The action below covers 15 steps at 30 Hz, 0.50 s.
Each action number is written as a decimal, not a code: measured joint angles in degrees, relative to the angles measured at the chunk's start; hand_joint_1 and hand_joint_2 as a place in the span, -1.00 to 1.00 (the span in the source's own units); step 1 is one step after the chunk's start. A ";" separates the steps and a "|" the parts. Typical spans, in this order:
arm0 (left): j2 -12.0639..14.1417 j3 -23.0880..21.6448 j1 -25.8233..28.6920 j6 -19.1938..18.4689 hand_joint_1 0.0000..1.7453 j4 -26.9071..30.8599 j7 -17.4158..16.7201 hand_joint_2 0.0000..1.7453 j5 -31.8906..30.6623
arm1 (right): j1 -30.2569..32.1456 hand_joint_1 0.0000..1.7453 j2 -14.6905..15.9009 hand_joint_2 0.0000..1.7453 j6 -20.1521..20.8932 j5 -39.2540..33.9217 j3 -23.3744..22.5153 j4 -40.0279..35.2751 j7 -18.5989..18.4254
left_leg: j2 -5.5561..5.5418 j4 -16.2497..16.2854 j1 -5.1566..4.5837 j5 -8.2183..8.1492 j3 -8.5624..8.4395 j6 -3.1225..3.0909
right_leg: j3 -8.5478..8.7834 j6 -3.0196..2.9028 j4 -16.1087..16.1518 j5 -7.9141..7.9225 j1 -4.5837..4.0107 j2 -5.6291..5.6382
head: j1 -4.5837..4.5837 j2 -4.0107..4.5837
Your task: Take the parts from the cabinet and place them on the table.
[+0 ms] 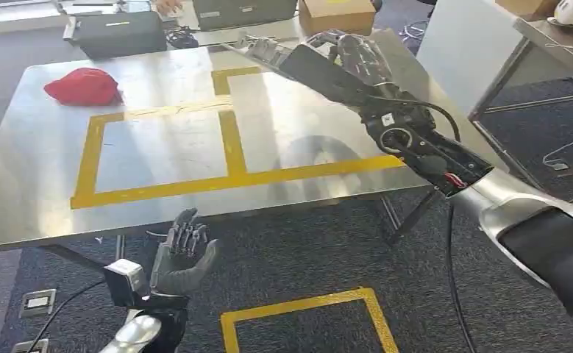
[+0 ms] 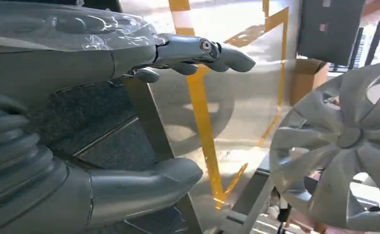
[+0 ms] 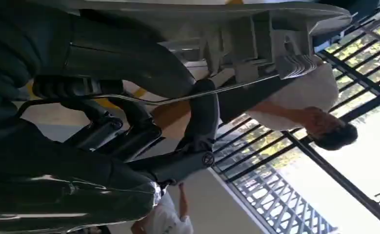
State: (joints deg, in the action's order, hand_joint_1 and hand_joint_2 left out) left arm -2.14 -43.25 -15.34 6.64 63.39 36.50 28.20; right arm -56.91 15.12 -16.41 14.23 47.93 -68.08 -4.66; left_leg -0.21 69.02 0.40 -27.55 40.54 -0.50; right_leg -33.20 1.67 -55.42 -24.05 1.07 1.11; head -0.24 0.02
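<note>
head view: right hand (image 1: 342,51) fingers clamped on grey hubcap (image 1: 298,62) over steel table (image 1: 40,184); left hand (image 1: 184,254) empty, fingers apart, below table edge

The table (image 1: 158,147) is brushed, reflective metal marked with matt yellow tape (image 1: 232,140). The red cap (image 1: 83,87) looks like soft cloth. The wheel cover (image 2: 344,146) is smooth silver plastic; the floor (image 1: 305,250) is rough dark carpet

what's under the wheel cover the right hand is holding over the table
Under the wheel cover in the right hand lies the steel table with its yellow tape lines. The patch directly beneath the cover is hidden.
</note>
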 joint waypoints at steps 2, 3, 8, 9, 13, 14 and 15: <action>0.02 0.00 -0.07 0.00 -1.00 0.00 0.00 1.00 0.00 | -0.54 1.00 0.00 1.00 0.02 0.02 -0.18 -0.04 0.02 | -0.27 -10.15 -1.47 7.06 -2.45 -2.81 | 0.51 -0.27 0.22 -0.35 -0.41 0.21 | 0.07 0.00; 0.15 -0.02 -0.02 0.00 -1.00 -0.02 0.00 1.00 0.02 | -0.88 1.00 0.00 1.00 0.02 0.02 -0.22 -0.04 0.11 | -0.11 -11.35 -1.95 6.90 -3.37 -4.37 | 0.55 -0.08 0.50 -0.44 -0.78 0.36 | -0.79 0.00; 0.02 -0.05 -0.22 0.00 -1.00 0.00 0.00 1.00 -0.02 | -1.44 1.00 0.00 1.00 0.02 0.00 -0.59 -0.09 0.17 | 0.21 -16.71 -1.15 6.01 -5.81 -3.21 | -0.30 0.87 0.58 -1.38 -0.26 0.05 | -0.17 0.00; -0.15 -0.05 -0.23 -0.02 -1.00 0.00 0.02 1.00 -0.02 | -1.57 1.00 0.02 1.00 0.02 0.02 -0.75 -0.11 0.26 | 0.02 -17.26 -1.24 6.10 -6.30 -3.10 | -0.72 1.07 -0.92 -2.53 -0.70 -0.08 | -0.56 0.00; -0.13 -0.07 0.28 -0.17 -1.00 -0.35 0.02 1.00 -0.09 | -0.12 1.00 -0.09 1.00 0.04 0.02 -0.64 0.11 0.66 | -0.19 -17.22 -0.87 5.00 -8.12 -2.95 | -7.19 2.01 -17.34 -8.55 -0.15 -0.34 | -1.55 -0.02; -0.11 -0.07 0.48 -0.20 -1.00 -0.41 0.02 1.00 -0.09 | 0.17 1.00 -0.09 1.00 0.07 0.02 -0.64 0.22 0.66 | -0.33 -17.03 -0.75 4.62 -8.51 -2.76 | -7.17 2.14 -16.51 -6.91 0.05 -0.39 | -1.79 -0.02; -0.11 -0.07 0.56 -0.20 -1.00 -0.46 0.02 1.00 -0.09 | 0.18 1.00 -0.09 1.00 0.07 0.02 -0.64 0.39 0.61 | -0.46 -16.70 -0.62 4.16 -8.85 -2.51 | -6.16 2.26 -13.27 -4.03 0.24 -0.50 | -2.20 0.00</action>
State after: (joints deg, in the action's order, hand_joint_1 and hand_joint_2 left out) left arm -2.25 -43.32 -14.77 6.45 62.93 36.52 28.11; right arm -56.73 15.04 -16.35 14.25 47.30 -67.69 -4.04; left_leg -0.67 52.32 -0.23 -23.39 31.69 -3.01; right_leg -39.36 3.93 -68.69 -28.08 1.31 0.60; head -2.44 0.02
